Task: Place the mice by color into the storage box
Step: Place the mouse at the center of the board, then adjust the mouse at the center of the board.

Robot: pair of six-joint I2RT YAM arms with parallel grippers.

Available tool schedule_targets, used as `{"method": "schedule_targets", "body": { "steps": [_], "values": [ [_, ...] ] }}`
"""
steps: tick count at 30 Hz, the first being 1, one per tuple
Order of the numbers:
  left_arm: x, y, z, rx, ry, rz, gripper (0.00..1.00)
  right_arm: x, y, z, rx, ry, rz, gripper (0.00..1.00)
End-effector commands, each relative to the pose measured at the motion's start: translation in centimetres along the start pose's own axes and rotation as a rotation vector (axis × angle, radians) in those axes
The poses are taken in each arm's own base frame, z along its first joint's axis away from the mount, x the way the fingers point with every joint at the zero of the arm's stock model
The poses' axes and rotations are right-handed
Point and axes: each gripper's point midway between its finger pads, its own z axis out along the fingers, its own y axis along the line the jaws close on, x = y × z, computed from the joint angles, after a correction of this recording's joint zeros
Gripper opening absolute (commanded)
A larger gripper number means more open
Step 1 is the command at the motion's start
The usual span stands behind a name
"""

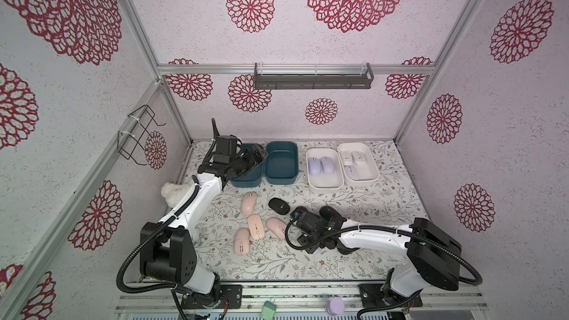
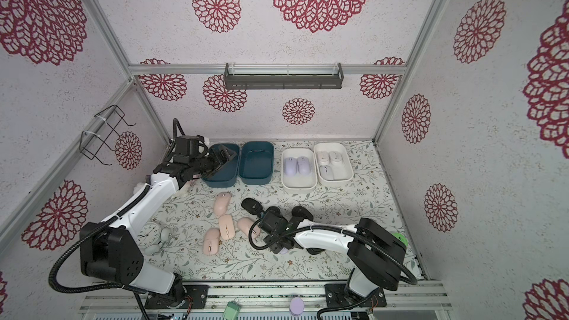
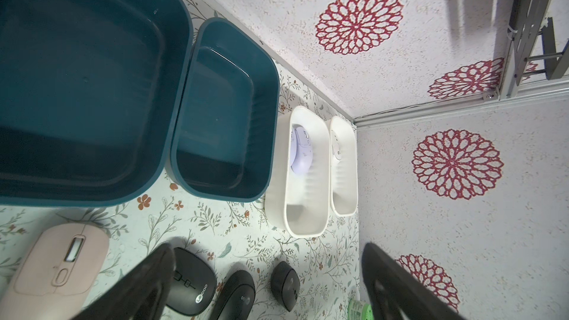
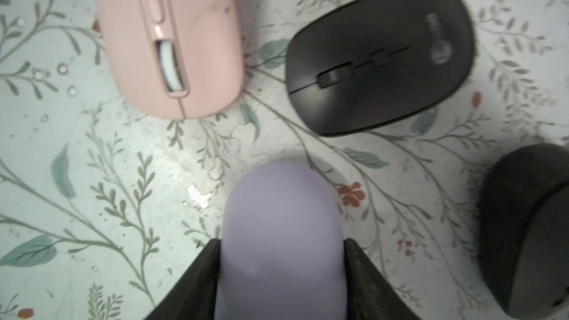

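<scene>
One smooth lavender oval mouse [image 4: 281, 210] sits clamped in the right gripper [image 4: 281, 243] — lift straight, head for the centre-right white plastic tray [image 1: 326, 186].

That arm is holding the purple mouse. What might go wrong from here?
1. The right gripper pinches the lavender mouse near one end only; the smooth shell may slip or tilt in transit.
2. A black mouse and a pink mouse lie close by and might get nudged.
3. The white box already holds two lavender mice, so this one may land on them.
</scene>
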Motion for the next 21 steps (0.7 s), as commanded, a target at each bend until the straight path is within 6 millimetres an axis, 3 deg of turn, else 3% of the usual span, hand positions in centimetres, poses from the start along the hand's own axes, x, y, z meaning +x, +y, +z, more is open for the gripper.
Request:
{"method": "schedule_targets", "body": {
  "steps": [1, 10, 21],
  "values": [
    [0.9, -0.1, 0.9, -0.005, 0.024, 0.020, 0.97, -1.2, 0.7, 0.0, -0.002, -0.058, 0.010, 0.62],
    [1.5, -0.2, 1.3, -0.017, 0.035, 0.036, 0.97, 2.2, -1.6, -0.5, 0.106, 0.032, 0.057, 0.81],
    [1.9, -0.5, 1.5, -0.011, 0.047, 0.041, 0.97, 7.0, -3.4, -3.0, 0.167, 0.101, 0.170, 0.84]
  ]
}}
